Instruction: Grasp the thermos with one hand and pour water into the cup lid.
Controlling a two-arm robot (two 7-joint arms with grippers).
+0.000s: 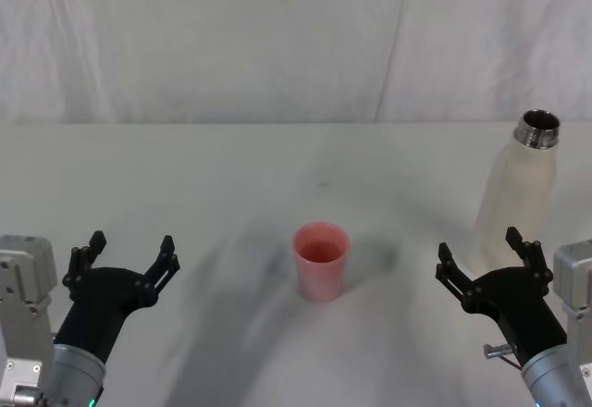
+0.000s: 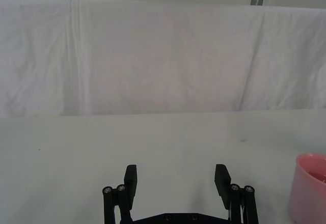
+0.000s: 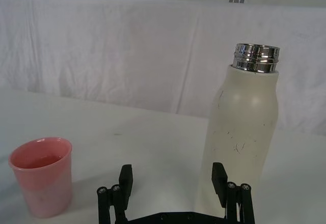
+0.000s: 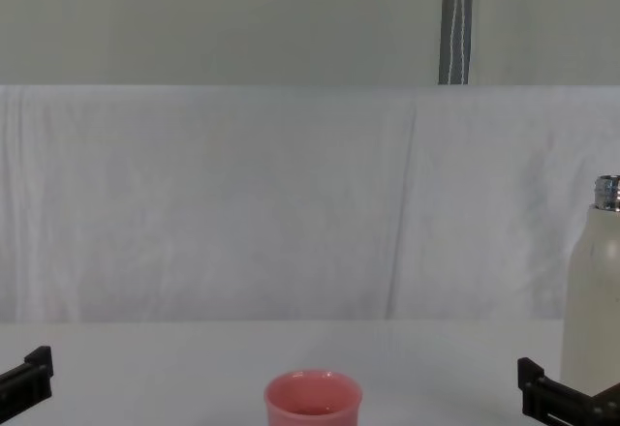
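The cream-white thermos (image 1: 516, 196) stands upright on the right of the table, its steel neck uncapped; it also rises tall in the right wrist view (image 3: 246, 132) and at the chest view's right edge (image 4: 593, 300). The pink cup lid (image 1: 321, 260) sits at the table's middle, also in the wrist views (image 3: 43, 175) (image 2: 309, 187) and chest view (image 4: 313, 399). My right gripper (image 1: 486, 257) (image 3: 172, 179) is open just in front of the thermos, not touching it. On the left, well away from the cup lid, my left gripper (image 1: 129, 256) (image 2: 175, 179) is open and holds nothing.
A white cloth hangs as a backdrop (image 4: 242, 203) behind the table. A grey vertical post (image 4: 455, 21) stands behind the backdrop.
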